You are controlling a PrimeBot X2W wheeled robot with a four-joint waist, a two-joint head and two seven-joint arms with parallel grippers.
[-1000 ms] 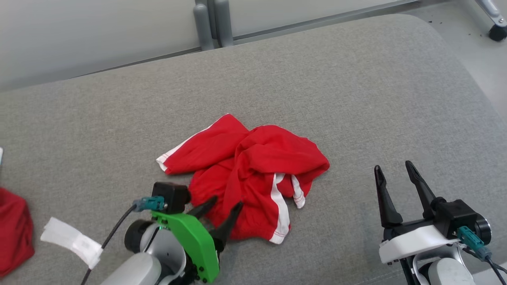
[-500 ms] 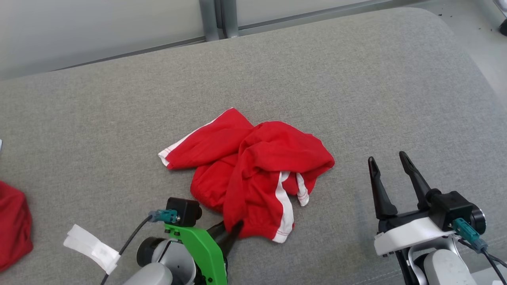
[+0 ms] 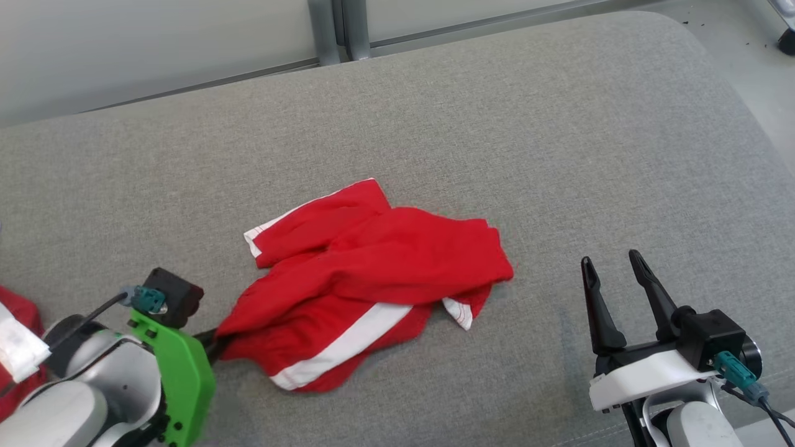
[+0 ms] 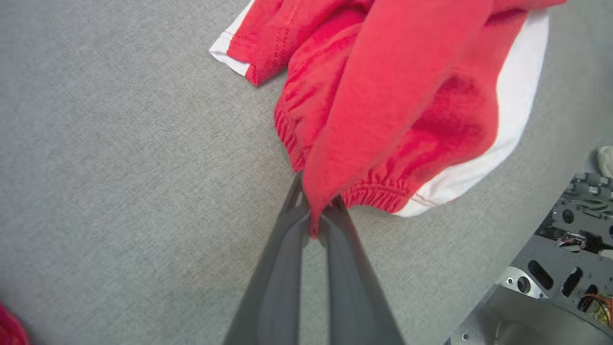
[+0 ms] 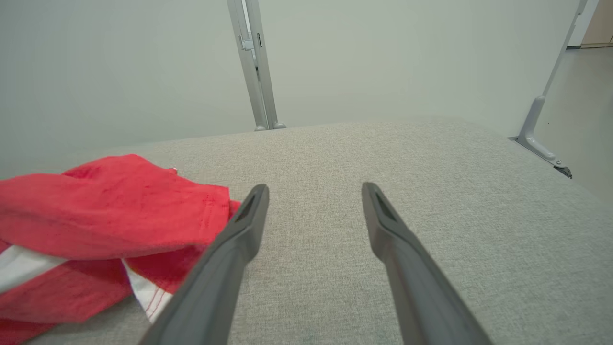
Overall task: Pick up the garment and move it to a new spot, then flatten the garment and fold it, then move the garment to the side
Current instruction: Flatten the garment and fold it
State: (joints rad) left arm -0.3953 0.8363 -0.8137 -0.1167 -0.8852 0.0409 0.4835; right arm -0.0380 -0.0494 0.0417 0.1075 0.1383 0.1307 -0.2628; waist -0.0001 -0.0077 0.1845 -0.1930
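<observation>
The garment (image 3: 372, 273) is a pair of red shorts with white side stripes, lying rumpled on the grey cushion (image 3: 559, 143). My left gripper (image 3: 217, 345) is shut on the garment's near-left edge, and the cloth stretches out from that pinch. In the left wrist view the two dark fingers of the left gripper (image 4: 316, 215) pinch a fold of the garment (image 4: 397, 96) beside its elastic waistband. My right gripper (image 3: 612, 264) stands open at the lower right, apart from the cloth. From the right wrist, the right gripper (image 5: 313, 191) holds nothing and the garment (image 5: 96, 211) lies to its left.
Another red cloth (image 3: 15, 310) lies at the cushion's far left, partly behind my left arm. A white tag (image 3: 18, 347) sits on that arm. Grey frame posts (image 3: 338, 28) stand beyond the cushion's far edge. The cushion's rounded right edge (image 3: 751, 124) drops to the floor.
My left gripper closed on the garment's near edge and pulled it toward the left, stretching the crumpled cloth out. The right gripper stayed open and still.
</observation>
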